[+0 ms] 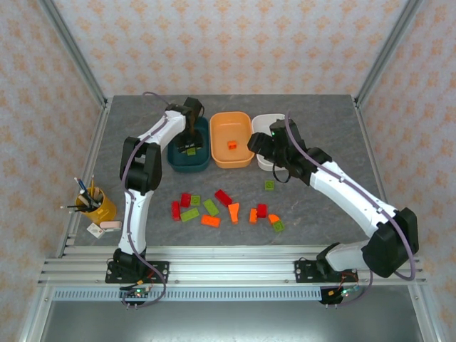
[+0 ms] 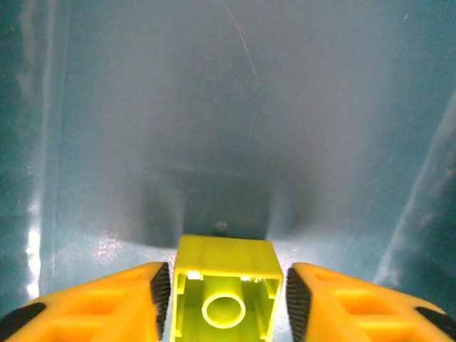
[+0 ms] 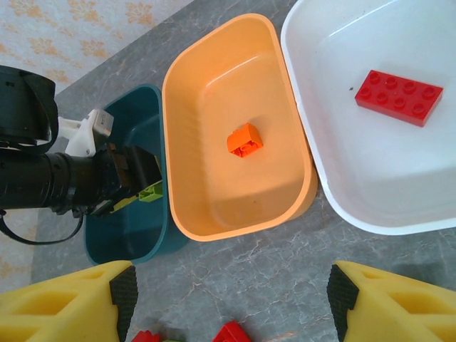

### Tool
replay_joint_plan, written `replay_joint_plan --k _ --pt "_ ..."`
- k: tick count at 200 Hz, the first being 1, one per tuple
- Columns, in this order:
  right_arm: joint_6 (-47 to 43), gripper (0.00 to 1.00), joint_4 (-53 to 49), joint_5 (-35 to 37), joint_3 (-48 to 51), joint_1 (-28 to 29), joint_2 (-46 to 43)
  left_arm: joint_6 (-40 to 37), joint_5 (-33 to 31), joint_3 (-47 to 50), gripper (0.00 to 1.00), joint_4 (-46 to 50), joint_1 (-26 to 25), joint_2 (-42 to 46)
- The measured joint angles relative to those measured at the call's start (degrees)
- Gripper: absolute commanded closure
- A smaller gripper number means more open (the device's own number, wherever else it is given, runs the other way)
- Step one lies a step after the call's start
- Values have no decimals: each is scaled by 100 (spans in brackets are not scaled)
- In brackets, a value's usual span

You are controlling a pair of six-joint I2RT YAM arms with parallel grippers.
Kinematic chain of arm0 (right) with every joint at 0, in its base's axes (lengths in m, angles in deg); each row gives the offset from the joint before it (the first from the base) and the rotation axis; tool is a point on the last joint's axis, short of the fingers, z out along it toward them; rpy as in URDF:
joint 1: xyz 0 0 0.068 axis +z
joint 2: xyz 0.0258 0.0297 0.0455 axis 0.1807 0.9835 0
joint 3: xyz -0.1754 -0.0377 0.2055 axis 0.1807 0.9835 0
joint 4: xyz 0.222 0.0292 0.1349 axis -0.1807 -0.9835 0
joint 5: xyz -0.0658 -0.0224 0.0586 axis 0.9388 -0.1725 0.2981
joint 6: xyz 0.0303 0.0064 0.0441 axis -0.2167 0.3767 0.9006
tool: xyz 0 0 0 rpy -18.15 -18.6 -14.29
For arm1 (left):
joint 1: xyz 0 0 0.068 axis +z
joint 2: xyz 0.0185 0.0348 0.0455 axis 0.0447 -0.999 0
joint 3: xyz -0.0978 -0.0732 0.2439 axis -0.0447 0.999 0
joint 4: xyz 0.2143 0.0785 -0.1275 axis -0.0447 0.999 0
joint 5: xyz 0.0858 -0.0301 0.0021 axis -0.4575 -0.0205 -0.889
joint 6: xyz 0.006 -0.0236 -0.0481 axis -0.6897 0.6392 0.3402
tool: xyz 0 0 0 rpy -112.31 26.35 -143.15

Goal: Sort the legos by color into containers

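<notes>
Top view: about a dozen legos (image 1: 224,197) lie unsorted, lower centre of the table (image 1: 342,128). Left wrist: left hand (image 2: 228,299) flanks a yellow-green brick (image 2: 226,262) in the teal tub (image 2: 214,107); it is opening to release it. Right wrist: right hand (image 3: 232,303) released, empty; orange tub (image 3: 235,78) and white tub (image 3: 370,164) hold one brick each.

My desk (image 1: 320,214) has a grey marble-pattern top. Pale walls (image 1: 235,43) with an orange floral print enclose its far, left and right edges. Aluminium posts (image 1: 75,53) rise at the far corners; aluminium rails (image 1: 228,267) run along the near edge. Lighting is even.
</notes>
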Motion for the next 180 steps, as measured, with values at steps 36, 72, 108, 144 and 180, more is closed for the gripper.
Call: replay_joint_plan --k 36,72,108,144,180 --pt "-402 27 -424 125 -507 0 0 -2 0 -262 37 140 0 136" --pt "-1029 27 -872 -13 -1303 0 0 11 4 -413 34 304 0 1113" --pt "-1567 27 -1069 -695 -1672 0 -133 151 52 264 33 258 -7 3110" --pt "-1775 28 -1419 -1023 -1670 181 -463 247 155 2138 33 302 -79 5128" --pt "-1738 30 -1491 -973 -1290 837 -741 428 275 4098 33 415 -157 6168"
